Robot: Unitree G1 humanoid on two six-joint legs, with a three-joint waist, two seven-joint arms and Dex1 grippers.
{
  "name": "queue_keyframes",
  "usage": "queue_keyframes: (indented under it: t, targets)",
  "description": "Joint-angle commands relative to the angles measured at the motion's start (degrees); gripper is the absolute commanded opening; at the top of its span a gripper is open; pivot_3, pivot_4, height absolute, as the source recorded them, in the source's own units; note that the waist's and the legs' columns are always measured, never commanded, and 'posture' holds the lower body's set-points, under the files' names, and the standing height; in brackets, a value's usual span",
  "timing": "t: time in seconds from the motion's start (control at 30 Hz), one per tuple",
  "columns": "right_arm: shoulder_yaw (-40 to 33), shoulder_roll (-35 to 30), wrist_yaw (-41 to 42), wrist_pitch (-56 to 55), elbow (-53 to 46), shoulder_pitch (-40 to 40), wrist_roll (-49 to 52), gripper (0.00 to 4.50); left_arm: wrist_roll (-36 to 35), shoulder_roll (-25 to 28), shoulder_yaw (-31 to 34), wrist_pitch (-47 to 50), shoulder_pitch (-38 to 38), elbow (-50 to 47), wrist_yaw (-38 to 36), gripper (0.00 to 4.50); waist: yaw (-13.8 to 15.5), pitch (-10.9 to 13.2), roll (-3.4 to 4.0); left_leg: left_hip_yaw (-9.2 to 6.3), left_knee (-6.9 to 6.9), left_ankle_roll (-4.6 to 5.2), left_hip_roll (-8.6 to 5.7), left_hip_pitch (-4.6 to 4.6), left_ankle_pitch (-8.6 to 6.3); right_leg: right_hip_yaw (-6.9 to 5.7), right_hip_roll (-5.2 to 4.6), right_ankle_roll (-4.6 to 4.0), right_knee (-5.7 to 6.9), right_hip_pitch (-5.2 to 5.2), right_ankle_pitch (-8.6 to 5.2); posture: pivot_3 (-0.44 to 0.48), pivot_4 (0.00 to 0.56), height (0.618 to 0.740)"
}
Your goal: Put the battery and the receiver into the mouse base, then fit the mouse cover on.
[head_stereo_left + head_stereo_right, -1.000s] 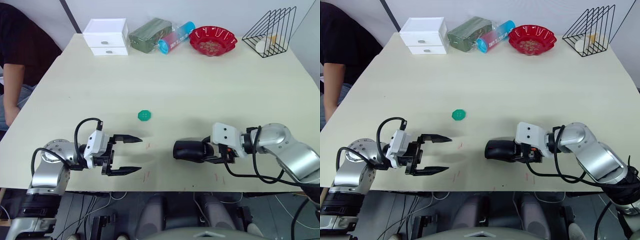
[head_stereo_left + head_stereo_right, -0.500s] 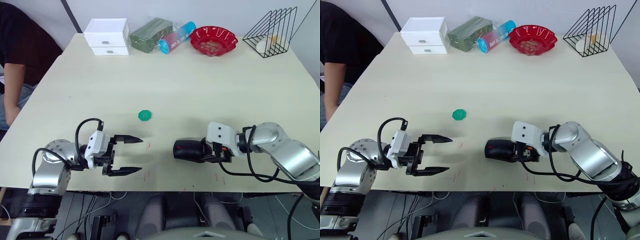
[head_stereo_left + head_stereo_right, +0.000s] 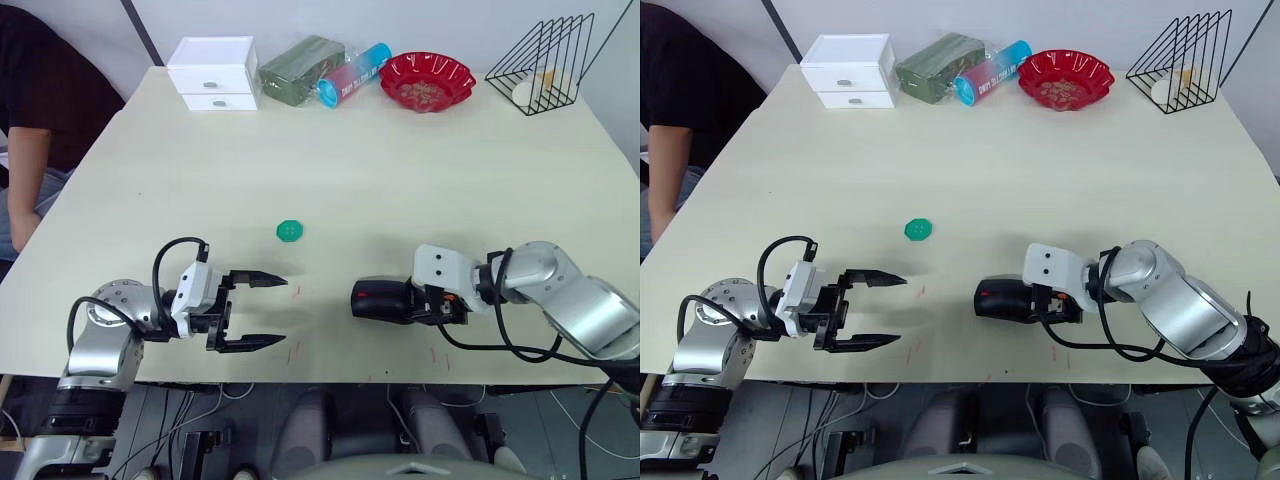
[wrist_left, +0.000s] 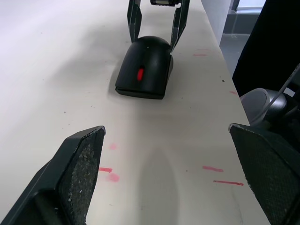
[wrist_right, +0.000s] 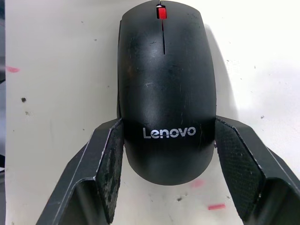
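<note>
A person's dark sleeve point(image 3: 40, 90) shows at the table's point(image 3: 400, 170) 9 o'clock edge. The left gripper point(image 3: 262, 311) rests low near the 7 o'clock edge, jaws wide with nothing between them, pointing toward 3 o'clock. A green disc point(image 3: 289, 231) lies on the table at about 1 o'clock from that gripper, apart from it. Near the 5 o'clock edge sits the mouse point(image 5: 164, 89), cover on, red wheel facing the left gripper. The right gripper point(image 5: 165, 178) straddles its rear end, fingers point(image 5: 110, 168) set against both sides; a firm grip cannot be told. Along the 12 o'clock edge stand a white drawer box point(image 3: 212, 73), a green pouch point(image 3: 298, 70), a blue-pink tube point(image 3: 352, 74), a red bowl point(image 3: 428, 80) and a wire rack point(image 3: 550, 60).
</note>
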Motion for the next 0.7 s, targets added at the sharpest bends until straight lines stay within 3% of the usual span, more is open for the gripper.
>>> queue_keyframes:
  t: [0.03, 0.33, 0.7]
  targets:
    - [-0.1, -0.8, 0.2, 1.3, -2.4, -1.5, 0.3, 2.42, -0.3, 0.1, 0.6, -0.2, -0.2, -1.5, 0.0, 4.5, 0.0, 0.0, 0.0, 0.0, 0.0, 0.0, 0.0, 0.0, 0.0, 0.0, 0.0, 0.0, 0.0, 0.0, 0.0, 0.0, 0.15, 0.74]
    - [0.9, -1.6, 0.1, 6.7, -5.1, -3.3, 2.0, 2.42, -0.2, 0.0, 0.2, 0.4, -0.5, -2.3, 0.6, 4.5, 0.0, 0.0, 0.0, 0.0, 0.0, 0.0, 0.0, -0.01, 0.0, 0.0, -0.01, 0.0, 0.0, -0.01, 0.0, 0.0, 0.15, 0.74]
    - [2.2, -1.7, -1.1, 5.7, -3.1, -2.3, 1.8, 2.42, -0.2, 0.0, 0.2, 0.8, -0.9, -2.5, 0.9, 4.5, 0.0, 0.0, 0.0, 0.0, 0.0, 0.0, 0.0, -0.01, 0.0, 0.0, -0.01, 0.0, 0.0, -0.01, 0.0, 0.0, 0.15, 0.74]
